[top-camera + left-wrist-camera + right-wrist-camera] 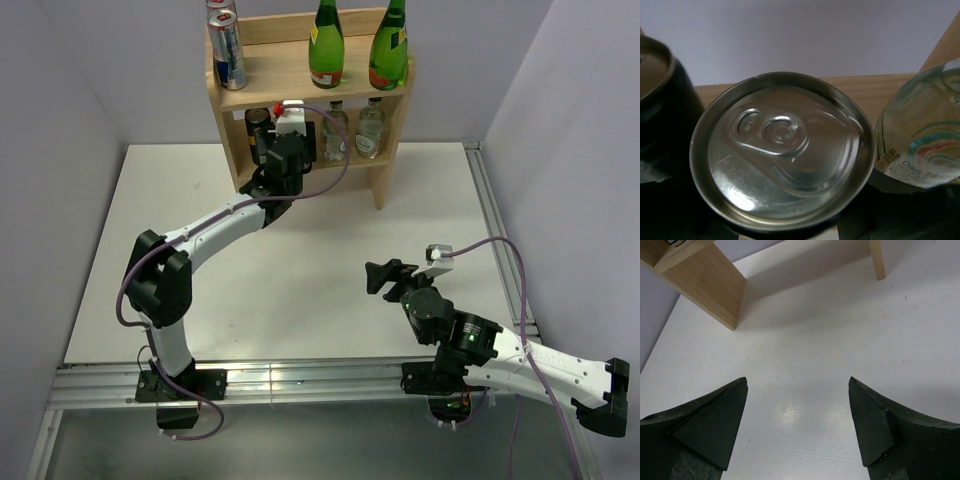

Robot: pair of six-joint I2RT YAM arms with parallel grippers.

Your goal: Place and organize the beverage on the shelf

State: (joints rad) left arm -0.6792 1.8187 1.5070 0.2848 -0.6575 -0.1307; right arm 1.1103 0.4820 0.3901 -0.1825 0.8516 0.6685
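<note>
The pale wooden shelf (290, 75) stands at the back of the table. Its top tier holds two Red Bull cans (228, 48) and two green bottles (326, 45). My left gripper (290, 140) reaches into the lower tier and looks shut on a silver-topped can (782, 150), whose lid fills the left wrist view and hides the fingers. The can sits between a black can (660, 100) and a clear bottle (925, 135). My right gripper (385, 275) is open and empty above the white table, its fingers (715, 425) wide apart.
Two clear bottles (350, 130) stand in the lower tier to the right of my left gripper. The shelf's back rail (880, 95) shows behind the can. The shelf's side panel (710, 285) and its leg (877, 260) are in the right wrist view. Grey walls enclose the table.
</note>
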